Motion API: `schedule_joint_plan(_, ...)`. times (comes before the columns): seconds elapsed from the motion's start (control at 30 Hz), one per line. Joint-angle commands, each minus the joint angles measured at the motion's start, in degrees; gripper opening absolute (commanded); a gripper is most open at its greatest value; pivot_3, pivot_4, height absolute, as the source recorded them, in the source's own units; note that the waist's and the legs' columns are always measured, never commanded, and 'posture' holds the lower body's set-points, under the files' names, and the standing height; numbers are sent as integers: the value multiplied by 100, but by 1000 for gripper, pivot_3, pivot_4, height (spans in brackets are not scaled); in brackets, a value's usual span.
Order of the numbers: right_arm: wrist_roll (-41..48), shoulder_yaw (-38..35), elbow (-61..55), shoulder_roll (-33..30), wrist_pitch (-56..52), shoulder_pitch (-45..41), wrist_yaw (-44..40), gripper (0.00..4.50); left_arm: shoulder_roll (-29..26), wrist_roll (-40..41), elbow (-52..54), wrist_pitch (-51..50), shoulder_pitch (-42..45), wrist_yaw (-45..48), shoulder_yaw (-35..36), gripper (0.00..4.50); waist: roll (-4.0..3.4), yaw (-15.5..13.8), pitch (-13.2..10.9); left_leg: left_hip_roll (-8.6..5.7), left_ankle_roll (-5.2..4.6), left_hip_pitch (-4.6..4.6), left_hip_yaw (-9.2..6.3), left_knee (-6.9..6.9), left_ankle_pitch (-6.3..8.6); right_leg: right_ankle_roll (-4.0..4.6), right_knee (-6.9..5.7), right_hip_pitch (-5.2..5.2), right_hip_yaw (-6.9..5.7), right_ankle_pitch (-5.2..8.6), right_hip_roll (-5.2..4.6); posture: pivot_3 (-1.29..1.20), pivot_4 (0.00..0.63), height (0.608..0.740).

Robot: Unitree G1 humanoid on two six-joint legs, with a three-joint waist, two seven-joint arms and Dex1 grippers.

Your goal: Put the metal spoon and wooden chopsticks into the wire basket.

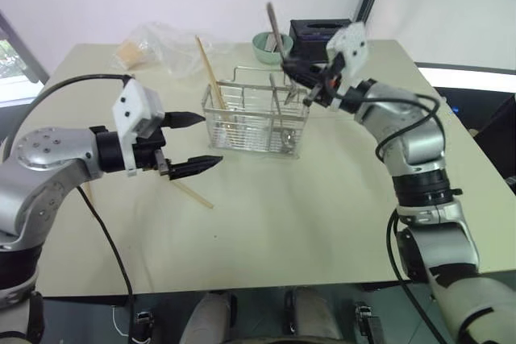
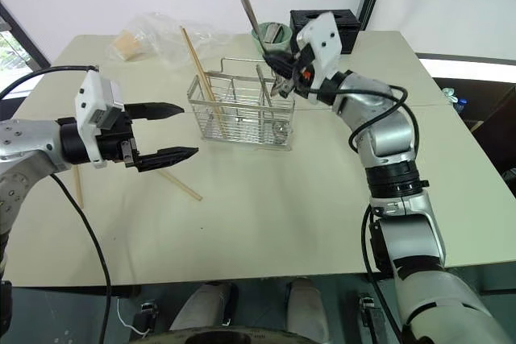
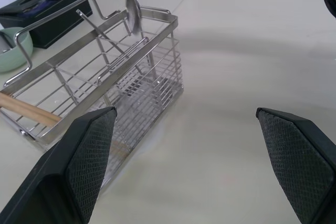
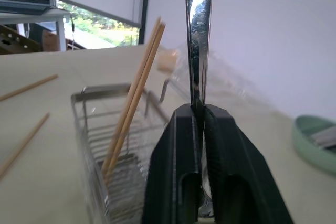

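Wire basket (image 1: 256, 122), green bowl (image 1: 268, 46) and black box (image 1: 316, 34) just behind

metal spoon (image 4: 198, 35): polished mirror-bright steel
wire basket (image 1: 256, 122): shiny silver wire
wooden chopsticks (image 4: 134, 95): pale matt wood
table (image 1: 322, 215): smooth matt beige
fingers (image 3: 86, 153): black, cross-hatched pads
bag (image 1: 165, 46), upper left: clear crinkled plastic

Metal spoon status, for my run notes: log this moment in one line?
right hand: holding metal spoon over wire basket | left hand: open, empty | chopsticks: pair in basket
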State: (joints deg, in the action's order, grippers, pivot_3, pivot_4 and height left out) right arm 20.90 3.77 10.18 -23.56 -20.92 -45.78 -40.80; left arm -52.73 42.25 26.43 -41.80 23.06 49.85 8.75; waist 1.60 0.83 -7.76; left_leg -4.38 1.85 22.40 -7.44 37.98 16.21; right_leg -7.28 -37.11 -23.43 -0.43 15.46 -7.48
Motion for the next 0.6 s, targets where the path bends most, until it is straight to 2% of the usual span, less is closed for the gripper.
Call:
schedule_joint_plan(0.03,-35,-63,-179,80,46,-4,-25,2096,-43,23,112,43,67,-60,272,4500,-2,2,-2,1,0,0,0,0,0,0,0,0,0,0,1,0,150,649)
schedule_joint_plan(0.2,-284,-68,-271,108,81,-92,177,4468,-24,21,107,1,-44,-214,450,4500,-3,10,-2,13,1,-7,-5,0,-1,2,-1,0,1,0,17,0,150,649)
schedule_joint_plan(0.43,215,-580,-608,-226,-315,-739,-108,4468,296,321,-175,-345,37,-1080,1148,4500,-5,5,-3,20,3,-5,-17,0,-2,2,-3,-2,1,0,29,0,150,649)
schedule_joint_plan(0.6,1130,-925,-1366,-905,-811,-723,-1187,4468,746,572,-552,-876,451,-2530,1915,4500,3,-27,1,19,3,-5,-39,0,-1,0,2,-1,-1,0,37,0,150,649)
